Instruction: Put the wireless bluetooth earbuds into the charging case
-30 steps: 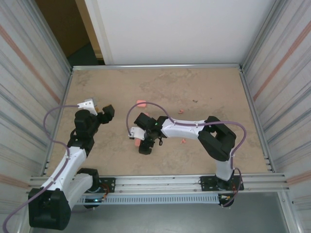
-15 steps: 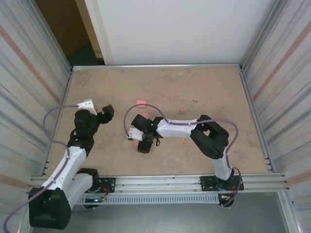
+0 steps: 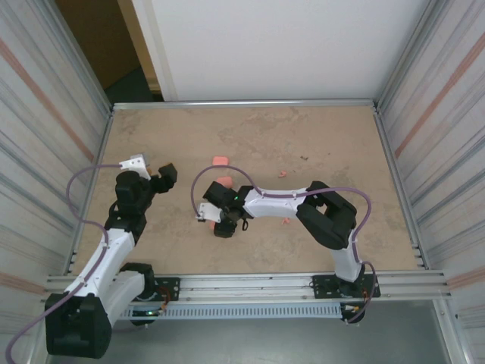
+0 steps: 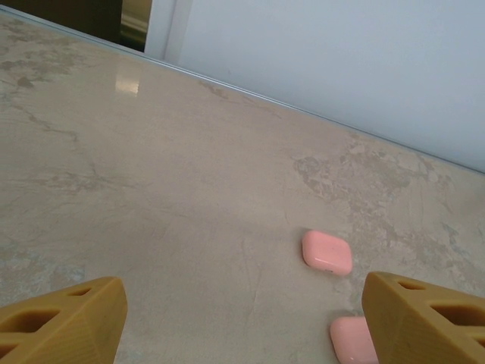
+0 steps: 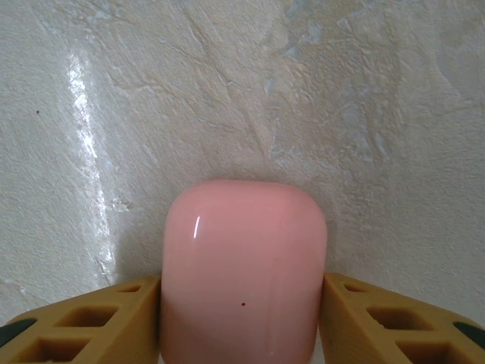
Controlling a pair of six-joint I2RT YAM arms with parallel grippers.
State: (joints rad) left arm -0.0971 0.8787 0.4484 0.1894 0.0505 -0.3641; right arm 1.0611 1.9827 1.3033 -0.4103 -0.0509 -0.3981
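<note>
A: Right end effector (image 5: 242,284), what do we note?

B: We see its fingers pressed against both sides of a pink charging case (image 5: 244,243), pinching it. The case lies on the table (image 5: 341,91).

A: Left end effector (image 4: 242,294)?

B: Spread wide, nothing between the fingers, over the table's left side. Ahead of it we log a second pink case (image 4: 326,252). A third pink case (image 4: 352,340) lies just beside that one, partly hidden by a finger.

A: Earbuds?

B: From above we pick out one salmon earbud (image 3: 282,174) beyond the right arm and another earbud (image 3: 286,221) on its near side. Both lie loose on the table.
</note>
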